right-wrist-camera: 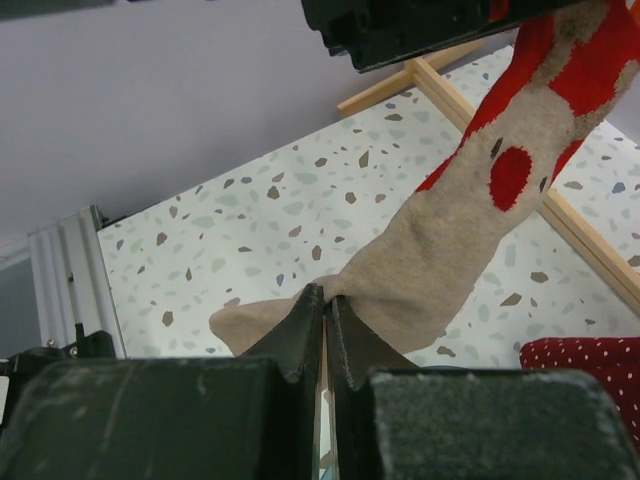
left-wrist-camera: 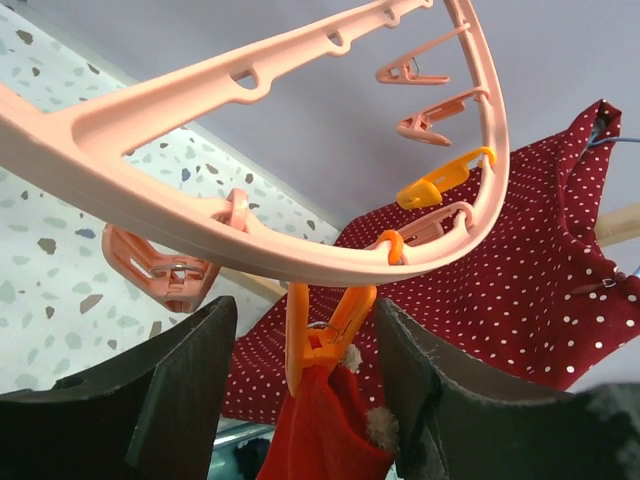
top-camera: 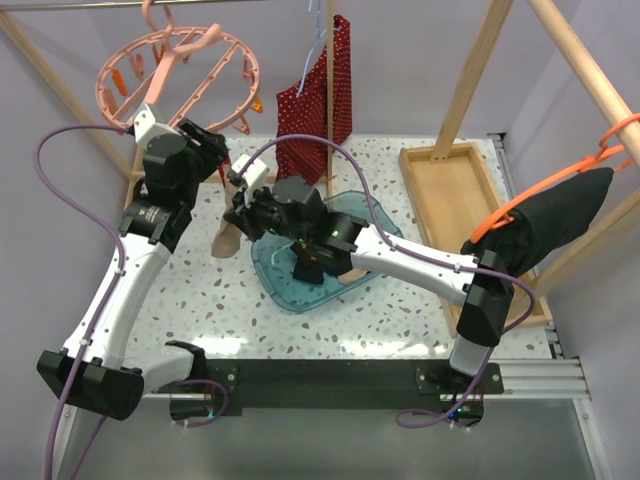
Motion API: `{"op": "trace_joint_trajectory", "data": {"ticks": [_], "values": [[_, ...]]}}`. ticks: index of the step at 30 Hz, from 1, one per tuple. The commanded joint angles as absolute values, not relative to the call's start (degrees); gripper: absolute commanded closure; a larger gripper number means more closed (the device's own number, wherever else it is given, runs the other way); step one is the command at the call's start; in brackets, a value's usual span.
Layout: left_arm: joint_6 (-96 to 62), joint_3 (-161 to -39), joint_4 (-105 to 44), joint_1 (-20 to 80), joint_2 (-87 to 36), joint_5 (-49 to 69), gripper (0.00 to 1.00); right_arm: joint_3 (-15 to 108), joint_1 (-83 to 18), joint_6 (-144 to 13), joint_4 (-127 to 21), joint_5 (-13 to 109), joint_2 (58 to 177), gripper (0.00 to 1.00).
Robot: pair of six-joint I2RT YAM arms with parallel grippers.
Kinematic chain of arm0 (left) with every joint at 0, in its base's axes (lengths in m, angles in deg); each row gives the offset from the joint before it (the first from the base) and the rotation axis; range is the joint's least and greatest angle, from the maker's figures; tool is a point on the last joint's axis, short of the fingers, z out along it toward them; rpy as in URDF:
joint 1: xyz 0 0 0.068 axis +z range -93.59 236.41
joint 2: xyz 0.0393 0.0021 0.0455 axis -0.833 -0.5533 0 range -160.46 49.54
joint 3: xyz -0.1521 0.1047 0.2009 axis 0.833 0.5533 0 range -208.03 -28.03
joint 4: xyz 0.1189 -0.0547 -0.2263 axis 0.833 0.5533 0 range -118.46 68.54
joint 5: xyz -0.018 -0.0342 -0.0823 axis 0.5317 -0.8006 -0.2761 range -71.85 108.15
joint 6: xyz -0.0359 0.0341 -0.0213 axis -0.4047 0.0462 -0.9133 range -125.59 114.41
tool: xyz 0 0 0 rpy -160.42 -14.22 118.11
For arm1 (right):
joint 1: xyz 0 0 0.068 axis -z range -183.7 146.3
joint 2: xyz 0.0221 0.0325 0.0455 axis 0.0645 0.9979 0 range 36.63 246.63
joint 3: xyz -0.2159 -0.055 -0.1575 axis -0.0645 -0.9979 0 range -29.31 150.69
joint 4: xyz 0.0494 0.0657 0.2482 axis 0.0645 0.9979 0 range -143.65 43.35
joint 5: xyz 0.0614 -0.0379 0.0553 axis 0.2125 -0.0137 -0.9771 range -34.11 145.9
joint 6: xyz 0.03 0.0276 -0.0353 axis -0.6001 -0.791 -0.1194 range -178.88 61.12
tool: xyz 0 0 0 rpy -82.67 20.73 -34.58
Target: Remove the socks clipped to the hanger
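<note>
Landmark: the salmon-pink ring hanger [top-camera: 232, 45], hung high at the back left, spokes and small pink and orange clips around its rim. Directly under its near rim, one orange clip [left-wrist-camera: 325, 320] bites the red cuff of a pale sock [right-wrist-camera: 450, 240], beige with red patches. The sock drops from there towards the table [top-camera: 200, 300]. Left gripper [left-wrist-camera: 300, 330] is raised just beneath the hanger, its dark fingers spread to either side of that clip, with a gap showing on each side. Right gripper [right-wrist-camera: 326, 310], lower than the hanger and a little to its right, has its fingers pressed fully together, nipping the foot end of the same sock. The surface below the hanger is white terrazzo flecked grey and brown. A teal tray [top-camera: 280, 275] lies on it under the right arm, holding a small dark item I cannot make out. Just right of the hanger hangs a red dotted garment [top-camera: 325, 90]. Further right stand pale wooden posts [top-camera: 475, 75], with a shallow wooden tray [top-camera: 455, 200] on the table. Far right of the hanger, a black cloth [top-camera: 570, 215] hangs on an orange hanger [top-camera: 620, 135]. The walls [top-camera: 420, 40] behind are plain lilac-grey.
</note>
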State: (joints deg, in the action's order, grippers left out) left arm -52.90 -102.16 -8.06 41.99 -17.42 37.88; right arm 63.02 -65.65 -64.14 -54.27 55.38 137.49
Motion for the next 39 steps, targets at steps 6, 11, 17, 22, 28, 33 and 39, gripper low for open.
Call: {"op": "trace_joint_trajectory", "data": {"ticks": [6,11,17,22,28,33,39], "values": [[-49.8,-98.2,-19.1,41.9,-18.2,36.5,0.57,64.0,-66.6,-63.4,-55.2,56.6,133.0,1.0],[-49.5,-98.0,-20.1,41.9,-18.1,36.3,0.86,63.8,-67.2,-62.9,-54.6,57.4,132.3,1.0],[-48.0,-100.5,-17.6,41.9,-17.6,37.1,1.0,61.8,-67.1,-63.3,-54.2,59.8,131.4,1.0],[-47.1,-99.1,-17.2,41.9,-15.0,37.8,1.0,58.3,-66.8,-64.1,-52.4,66.2,129.3,1.0],[-45.1,-98.6,-16.7,41.9,-13.1,37.9,1.0,52.5,-65.5,-64.9,-49.5,71.4,124.6,1.0],[-42.9,-98.2,-16.9,41.9,-12.3,37.7,1.0,48.5,-60.8,-68.1,-44.9,72.1,121.0,1.0],[-40.6,-97.7,-16.7,41.9,-11.1,36.4,0.88,42.6,-55.7,-69.7,-40.6,70.8,116.1,1.0]]}}
